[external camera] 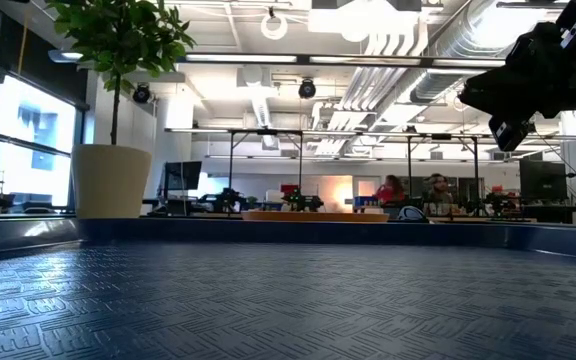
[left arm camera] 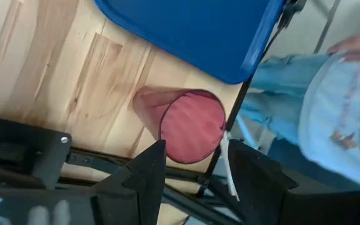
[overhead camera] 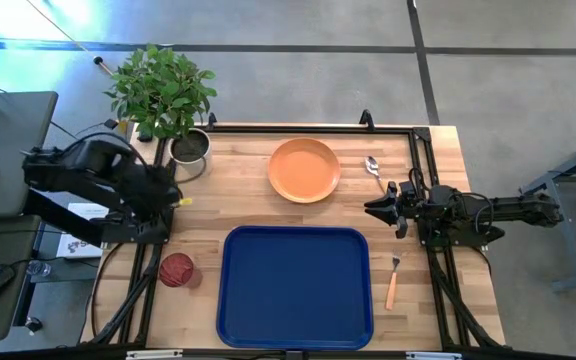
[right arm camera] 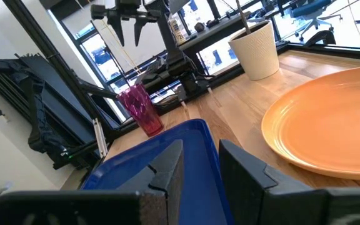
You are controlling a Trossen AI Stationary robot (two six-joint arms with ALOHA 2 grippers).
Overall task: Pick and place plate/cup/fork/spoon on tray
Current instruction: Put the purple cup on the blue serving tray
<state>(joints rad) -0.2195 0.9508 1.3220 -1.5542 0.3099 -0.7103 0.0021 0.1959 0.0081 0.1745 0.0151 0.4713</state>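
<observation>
The orange plate [overhead camera: 304,170] lies on the table behind the blue tray [overhead camera: 295,285]. The dark-red cup [overhead camera: 178,270] stands upright on the table left of the tray. The spoon [overhead camera: 375,172] lies right of the plate. The fork [overhead camera: 392,283] lies right of the tray. My left gripper [overhead camera: 173,195] hangs open and empty above the table's left side, behind the cup [left arm camera: 189,128]. My right gripper [overhead camera: 378,208] is open and empty, above the table right of the plate [right arm camera: 330,125], pointing toward the table's left.
A grey pot with a green plant [overhead camera: 190,148] stands at the far left corner, close to my left arm. A black frame rail [overhead camera: 423,180] runs along the table's edges. A person [left arm camera: 336,106] stands beyond the table's near edge.
</observation>
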